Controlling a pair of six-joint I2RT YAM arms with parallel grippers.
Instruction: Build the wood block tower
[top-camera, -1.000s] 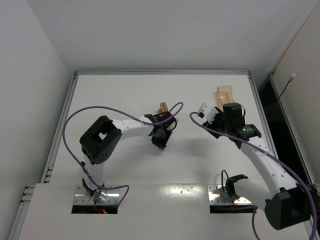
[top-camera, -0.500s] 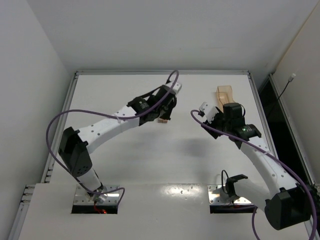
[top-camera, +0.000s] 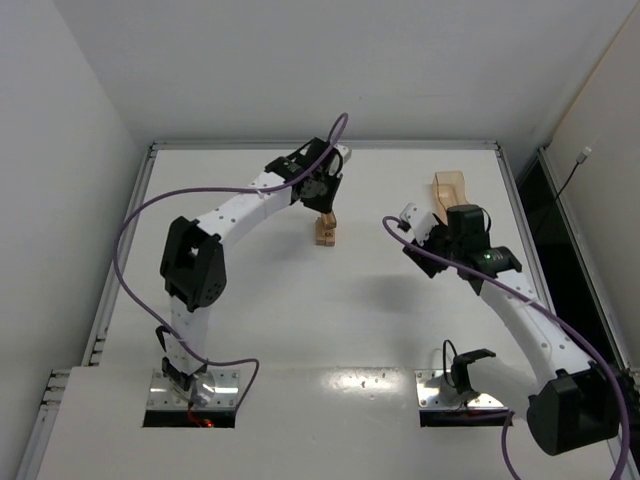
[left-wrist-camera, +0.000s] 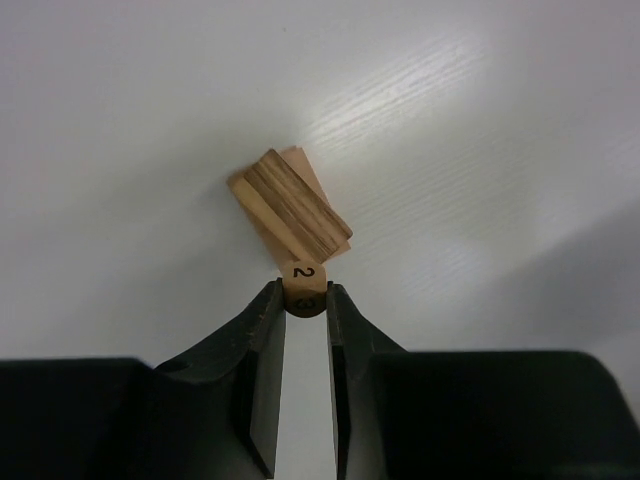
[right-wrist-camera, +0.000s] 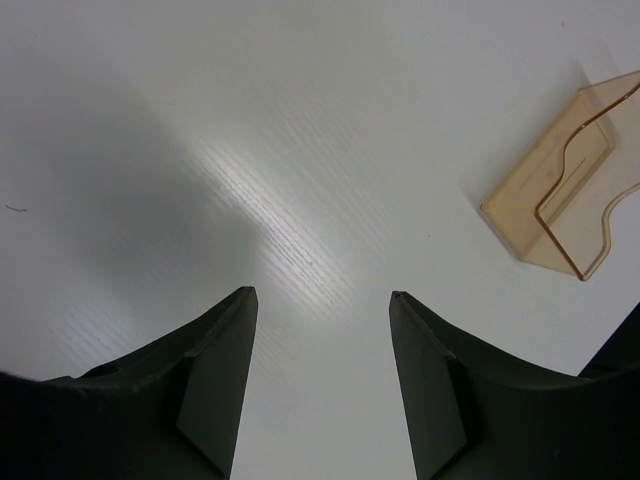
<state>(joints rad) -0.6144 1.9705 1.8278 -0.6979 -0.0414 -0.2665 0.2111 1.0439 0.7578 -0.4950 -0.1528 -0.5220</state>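
**Left reach extended, placement pending**

Left gripper (left-wrist-camera: 304, 300) is clamped on a small light-brown wooden block marked 2 (left-wrist-camera: 304, 284). It has swung out toward 12 o'clock and now hangs at the 12 o'clock edge of the stacked light-brown wooden planks (left-wrist-camera: 290, 205); contact unclear. Placement looks next. Right gripper (right-wrist-camera: 320, 300) is apart and empty.

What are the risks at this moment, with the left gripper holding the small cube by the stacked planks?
1. The cube is pinched only at the tips of the left gripper, so it may slip or turn on release.
2. The stacked planks lie twisted against each other; a push from the gripper may shift them, or the cube may land off centre.
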